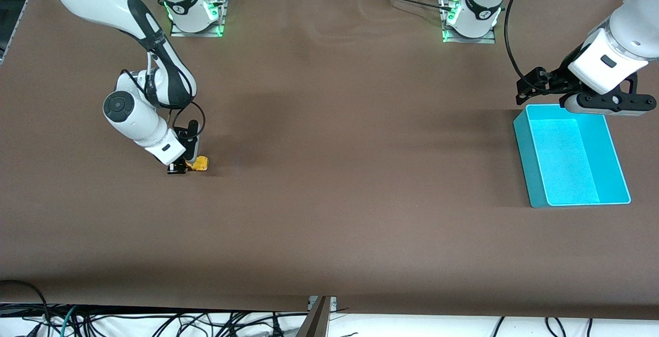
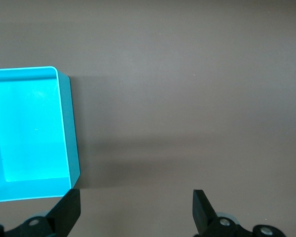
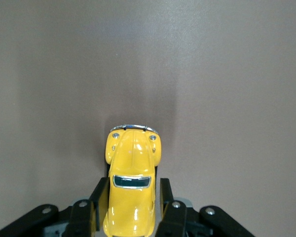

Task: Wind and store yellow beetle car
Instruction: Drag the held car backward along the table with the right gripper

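The yellow beetle car (image 1: pixel 201 163) stands on the brown table toward the right arm's end. My right gripper (image 1: pixel 181 167) is down at the table with its fingers on both sides of the car's rear half. In the right wrist view the car (image 3: pixel 133 158) points away from the wrist, its nose sticking out past the gripper (image 3: pixel 130 202), which is closing on it. My left gripper (image 1: pixel 531 91) is open and empty, hanging over the table by the teal bin's (image 1: pixel 522 141) corner farthest from the front camera. In the left wrist view its gripper (image 2: pixel 136 207) has nothing between its fingers.
The teal bin (image 2: pixel 64 123) is empty and sits toward the left arm's end of the table. Both arm bases stand along the table edge farthest from the front camera. Cables hang below the table edge nearest that camera.
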You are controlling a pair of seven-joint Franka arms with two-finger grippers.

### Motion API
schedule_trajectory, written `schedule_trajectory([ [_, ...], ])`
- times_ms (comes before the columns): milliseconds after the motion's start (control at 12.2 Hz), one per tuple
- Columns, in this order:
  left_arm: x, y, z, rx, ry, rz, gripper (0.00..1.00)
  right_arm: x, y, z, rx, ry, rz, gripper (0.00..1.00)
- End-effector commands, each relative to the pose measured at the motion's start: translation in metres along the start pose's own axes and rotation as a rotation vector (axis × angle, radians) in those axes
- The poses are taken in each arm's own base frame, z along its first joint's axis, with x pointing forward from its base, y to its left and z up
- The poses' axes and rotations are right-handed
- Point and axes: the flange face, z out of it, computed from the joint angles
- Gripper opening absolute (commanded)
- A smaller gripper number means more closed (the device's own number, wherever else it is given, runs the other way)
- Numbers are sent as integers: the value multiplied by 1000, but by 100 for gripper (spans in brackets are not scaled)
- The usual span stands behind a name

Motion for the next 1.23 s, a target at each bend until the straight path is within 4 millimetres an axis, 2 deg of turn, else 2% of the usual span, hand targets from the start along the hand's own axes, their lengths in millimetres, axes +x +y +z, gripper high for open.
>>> schedule_trajectory([
  [0,6,-1,-4,-3,7,20,100,-4,-5,-4,0,-3,-16,32],
  [82,6,-2,-4,-3,7,17,100,-6,-6,-2,10,-2,-8,28],
  [245,6,-1,-3,-4,6,16,100,-12,-7,0,16,-4,6,27],
  [490,8,-1,-3,-4,16,15,100,-38,-7,4,23,-7,53,27],
  [736,8,0,-2,-6,16,9,100,-47,-7,4,23,-8,65,27],
  [1144,9,1,-1,-6,16,10,100,-81,-9,7,28,-12,50,27],
])
